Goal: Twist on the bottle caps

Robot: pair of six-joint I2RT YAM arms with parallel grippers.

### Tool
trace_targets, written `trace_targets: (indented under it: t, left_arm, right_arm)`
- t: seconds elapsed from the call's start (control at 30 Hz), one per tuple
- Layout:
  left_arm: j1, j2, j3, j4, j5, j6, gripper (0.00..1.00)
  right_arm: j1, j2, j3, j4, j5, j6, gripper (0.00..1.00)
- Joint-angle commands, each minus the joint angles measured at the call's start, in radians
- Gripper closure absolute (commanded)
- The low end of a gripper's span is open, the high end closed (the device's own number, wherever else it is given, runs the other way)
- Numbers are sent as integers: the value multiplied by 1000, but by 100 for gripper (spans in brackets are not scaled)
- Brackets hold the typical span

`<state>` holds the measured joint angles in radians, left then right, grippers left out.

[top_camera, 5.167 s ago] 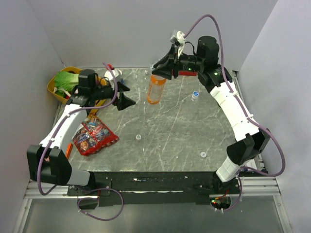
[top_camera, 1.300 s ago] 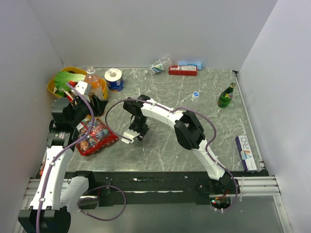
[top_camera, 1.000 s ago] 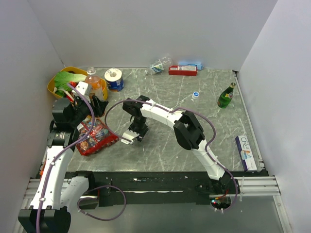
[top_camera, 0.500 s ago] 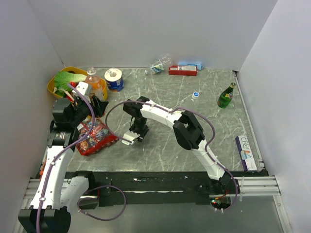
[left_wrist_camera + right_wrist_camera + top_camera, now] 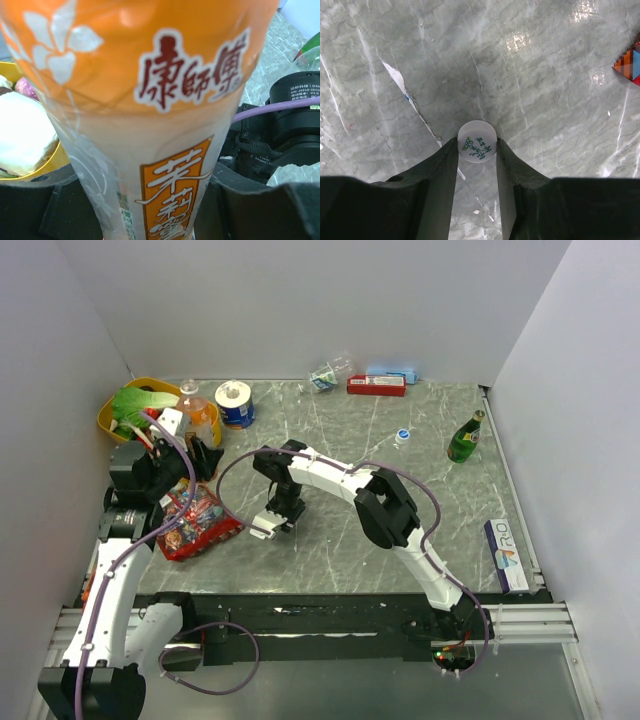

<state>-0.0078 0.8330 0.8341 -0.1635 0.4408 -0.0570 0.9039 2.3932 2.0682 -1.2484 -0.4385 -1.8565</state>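
Note:
My left gripper [image 5: 199,447] is shut on the bottle of orange drink [image 5: 196,416], held upright beside the yellow bowl. Its label [image 5: 150,125] fills the left wrist view, with a dark finger [image 5: 250,205] on each side. My right gripper [image 5: 477,146] is low over the table's left middle [image 5: 283,522], and both fingertips press the sides of a white bottle cap [image 5: 477,141] with green print that lies on the marble. A blue cap [image 5: 402,434] sits at the back right. The water bottle [image 5: 330,373] lies on its side by the back wall.
A yellow bowl [image 5: 112,426] of greens and a blue-white roll [image 5: 235,403] stand at the back left. A red snack packet [image 5: 195,520] lies under the left arm. A red box [image 5: 376,386], a green glass bottle [image 5: 463,438] and a carton [image 5: 505,555] are on the right.
Over the last second the right gripper has stayed low at the same spot with only a slight shift. The left arm has moved the orange bottle slightly.

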Motion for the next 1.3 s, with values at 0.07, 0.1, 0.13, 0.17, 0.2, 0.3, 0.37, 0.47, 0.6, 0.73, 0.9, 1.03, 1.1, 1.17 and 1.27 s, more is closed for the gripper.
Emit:
trace_targets:
  t: [0.07, 0.1, 0.13, 0.17, 0.2, 0.3, 0.37, 0.47, 0.6, 0.73, 0.9, 1.03, 1.1, 1.17, 1.27]
  left_arm:
    - [6, 35, -23, 42, 85, 38, 99]
    - [6, 54, -18, 36, 148, 98, 99]
    - [6, 75, -12, 29, 180, 132, 99]
    - [6, 124, 2, 1, 223, 208, 99]
    - [6, 152, 8, -7, 254, 241, 99]
    - [6, 251, 42, -56, 337, 393, 99]
    - [-3, 332, 80, -126, 381, 536, 99]
    - [-52, 446, 144, -226, 410, 752, 99]
    - [-159, 566, 212, -393, 412, 948, 99]
    - [-236, 621, 229, -407, 432, 1028, 99]
    - [-357, 582, 169, -375, 432, 1161, 99]
    - [-389, 539, 129, -324, 506, 1140, 99]
    - [-397, 525, 109, -254, 533, 1065, 99]
    - [-403, 491, 60, -127, 559, 954, 99]
    - [-422, 431, -33, 43, 559, 779, 99]
  right_arm:
    - [-8, -46, 4, -11, -63, 49, 72]
    - [-25, -69, -2, -13, -68, 83, 72]
    - [-34, -94, -13, -10, -74, 97, 73]
    - [-43, -158, -40, -6, -84, 112, 74]
    - [-69, -196, -58, -3, -89, 134, 74]
    - [-117, -360, -143, -2, -106, 177, 74]
    - [-143, -473, -180, -25, -127, 210, 74]
    - [-192, -596, -183, -69, -143, 279, 74]
    - [-249, -710, -157, -80, -166, 397, 74]
    - [-263, -807, -132, -53, -169, 468, 74]
    - [-246, -873, -146, -13, -184, 482, 74]
    - [-217, -919, -207, 25, -187, 398, 74]
    - [-198, -939, -241, 53, -200, 363, 74]
    - [-186, -948, -258, 32, -206, 312, 73]
    - [-165, -948, -253, 17, -223, 307, 73]
